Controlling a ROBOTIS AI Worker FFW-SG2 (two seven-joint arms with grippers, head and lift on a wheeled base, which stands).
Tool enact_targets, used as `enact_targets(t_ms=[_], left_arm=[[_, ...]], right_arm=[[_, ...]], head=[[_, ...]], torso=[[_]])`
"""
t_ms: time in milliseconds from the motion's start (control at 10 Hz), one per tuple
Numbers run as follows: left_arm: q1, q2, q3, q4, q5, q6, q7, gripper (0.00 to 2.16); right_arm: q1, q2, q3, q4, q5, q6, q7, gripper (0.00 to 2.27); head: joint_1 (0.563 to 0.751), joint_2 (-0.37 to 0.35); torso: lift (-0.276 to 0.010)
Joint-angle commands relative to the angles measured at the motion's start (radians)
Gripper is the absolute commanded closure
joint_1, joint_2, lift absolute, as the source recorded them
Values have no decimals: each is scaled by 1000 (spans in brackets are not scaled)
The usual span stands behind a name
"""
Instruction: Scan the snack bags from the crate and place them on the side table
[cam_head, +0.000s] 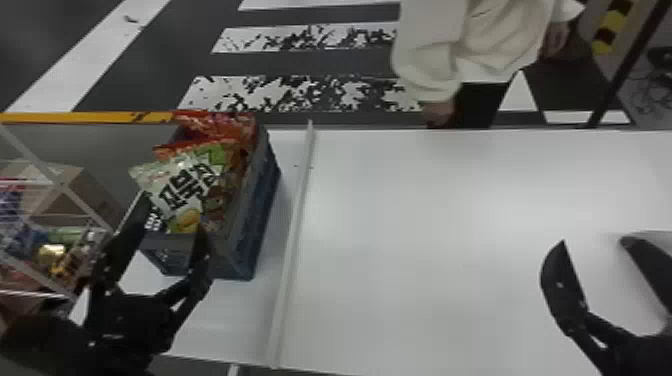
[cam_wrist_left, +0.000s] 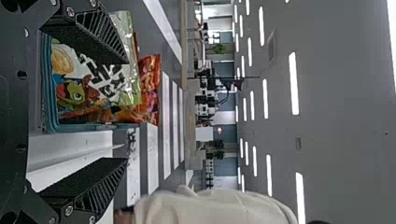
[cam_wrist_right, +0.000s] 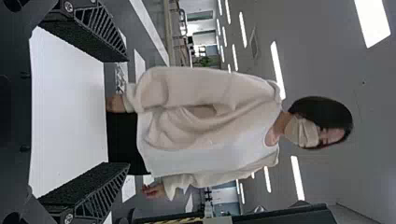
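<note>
Nearest me, at 8 o'clock in the head view: black two-fingered left gripper (cam_head: 173, 214), fingers well apart, nothing clamped between them. Tips point toward the near end of the grey-blue plastic crate (cam_head: 252, 225). At 4 o'clock, black two-fingered right gripper (cam_head: 594, 241), parked above the tabletop, fingers also apart and holding nothing.

Crate stands at 9 o'clock on the glossy white tabletop (cam_head: 425, 225), just beside a raised white strip (cam_head: 295, 215). Stock in it: one pale green-and-white crinkly foil bag (cam_head: 192, 185) with bold black lettering, leaning on top nearest the left gripper; glossy red-orange foil bags (cam_head: 220, 125) behind it toward 10 o'clock, poking above the rim. Left wrist view agrees: green-and-white bag lies beyond the open fingers, a red-orange one past it.

Progress, my reading: early. Crate looks well filled, bags heaped over its rim, and neither gripper has one in hand. I cannot confirm any bag scanned or delivered. Left to do, for each bag in the crate: pick, scan, set down on the side table. Whether the broad white surface toward 3 o'clock counts as that table, I can't say.

Next, I judge: bring the left fingers down around the green-and-white bag and close gently. Slick foil could slip; a fingertip could catch the crate wall.

Off at 9 o'clock, behind pale frame bars: brown cardboard box (cam_head: 45, 200).
</note>
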Motion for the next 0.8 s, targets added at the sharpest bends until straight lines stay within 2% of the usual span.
enact_targets(t_ms=[0, 100, 200, 400, 700], left_arm=[[-48, -3, 104, -37, 53, 205, -69, 151], [-79, -3, 170, -63, 99, 343, -128, 151], [-99, -3, 212, -70, 119, 392, -146, 151], [-152, -3, 295, -81, 138, 530, -215, 151], [-297, -3, 436, -107, 139, 800, -333, 151]], right_arm=[[0, -1, 8, 0, 21, 3, -2, 80], [0, -1, 8, -1, 26, 12, -1, 80], [0, -1, 8, -1, 26, 12, 1, 80], [0, -1, 8, -1, 26, 12, 5, 90], [0, -1, 8, 0, 26, 18, 19, 97]], head=[[695, 185], [695, 217], [695, 236], [695, 298], [695, 347]], torso=[[-94], [-94], [-94], [-94], [-94]])
